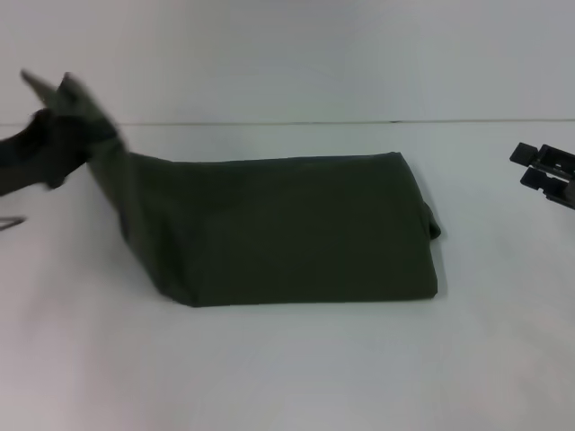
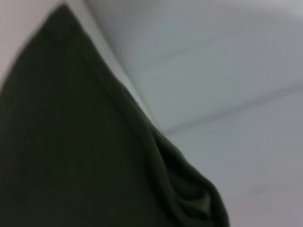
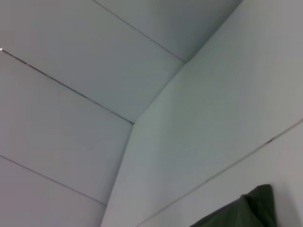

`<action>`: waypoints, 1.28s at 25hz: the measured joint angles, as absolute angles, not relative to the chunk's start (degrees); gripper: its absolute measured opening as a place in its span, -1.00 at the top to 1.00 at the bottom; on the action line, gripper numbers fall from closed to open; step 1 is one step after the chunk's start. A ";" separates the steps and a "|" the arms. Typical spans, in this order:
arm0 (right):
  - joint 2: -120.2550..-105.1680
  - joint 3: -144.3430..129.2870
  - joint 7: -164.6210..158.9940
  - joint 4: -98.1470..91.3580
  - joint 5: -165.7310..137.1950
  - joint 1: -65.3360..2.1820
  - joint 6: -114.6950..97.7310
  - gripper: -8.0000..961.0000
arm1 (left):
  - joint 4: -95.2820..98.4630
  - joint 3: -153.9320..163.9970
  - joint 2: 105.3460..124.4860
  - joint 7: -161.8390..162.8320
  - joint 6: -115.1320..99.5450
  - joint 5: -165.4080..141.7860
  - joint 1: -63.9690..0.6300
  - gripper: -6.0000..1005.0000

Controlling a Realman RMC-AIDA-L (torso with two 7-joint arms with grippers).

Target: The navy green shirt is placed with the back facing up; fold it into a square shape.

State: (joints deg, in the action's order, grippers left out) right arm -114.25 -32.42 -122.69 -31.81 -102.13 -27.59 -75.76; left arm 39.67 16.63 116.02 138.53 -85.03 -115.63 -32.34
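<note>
A bare test room or lab, by the look of it: a plain white table [image 1: 287, 377] fills the head view, and directly behind the table stands a white wall [image 1: 287, 54]. The right wrist view shows white panels [image 3: 71, 56] with thin dark seams, meeting at a corner.

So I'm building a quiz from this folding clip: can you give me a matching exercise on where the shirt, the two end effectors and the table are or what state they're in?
Things:
1. left end effector
2. right end effector
3. navy green shirt
4. table

States:
A. white, bare in front of the shirt
B. off at the right edge, away from the cloth
C. partly folded, one end lifted
D. raised at the left, gripping fabric

Pairs: 1-D, 2-B, 3-C, 4-A
</note>
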 joint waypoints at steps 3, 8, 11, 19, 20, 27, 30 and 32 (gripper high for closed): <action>-114.36 -32.42 -122.69 -31.82 -102.13 -27.67 -75.67 -0.42 | 39.74 20.22 117.15 138.44 -85.41 -115.47 -36.34 0.92; -114.68 -32.44 -122.66 -31.73 -102.23 -27.80 -75.32 -0.42 | 39.21 28.72 121.62 135.85 -80.27 -115.39 -41.97 0.92; -114.79 -32.62 -122.63 -31.71 -102.33 -27.98 -75.01 -0.42 | 36.75 34.65 123.92 131.95 -74.23 -115.14 -44.72 0.91; -114.62 -32.95 -122.60 -31.07 -102.56 -28.14 -74.60 -0.42 | 26.50 48.99 124.14 122.77 -65.99 -114.09 -51.55 0.91; -114.49 -32.98 -122.60 -30.89 -102.58 -28.15 -74.51 -0.42 | 27.23 49.55 124.13 123.24 -66.87 -113.91 -51.37 0.91; -113.88 -34.03 -123.01 -31.05 -103.81 -28.56 -75.03 -0.42 | 40.68 43.99 123.15 127.19 -80.31 -109.45 -42.39 0.45; -112.82 -35.95 -124.71 -31.32 -107.21 -30.51 -76.20 -0.42 | 42.16 39.17 120.97 128.13 -84.09 -105.09 -37.50 0.21; -111.90 -37.35 -126.85 -31.10 -109.82 -32.55 -76.57 -0.43 | 41.62 37.01 119.16 130.31 -85.12 -104.22 -35.20 0.05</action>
State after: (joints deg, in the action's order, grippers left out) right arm -111.90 -37.35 -126.85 -31.10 -109.82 -32.55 -76.57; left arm 41.62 37.01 119.16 130.31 -85.12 -104.22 -35.20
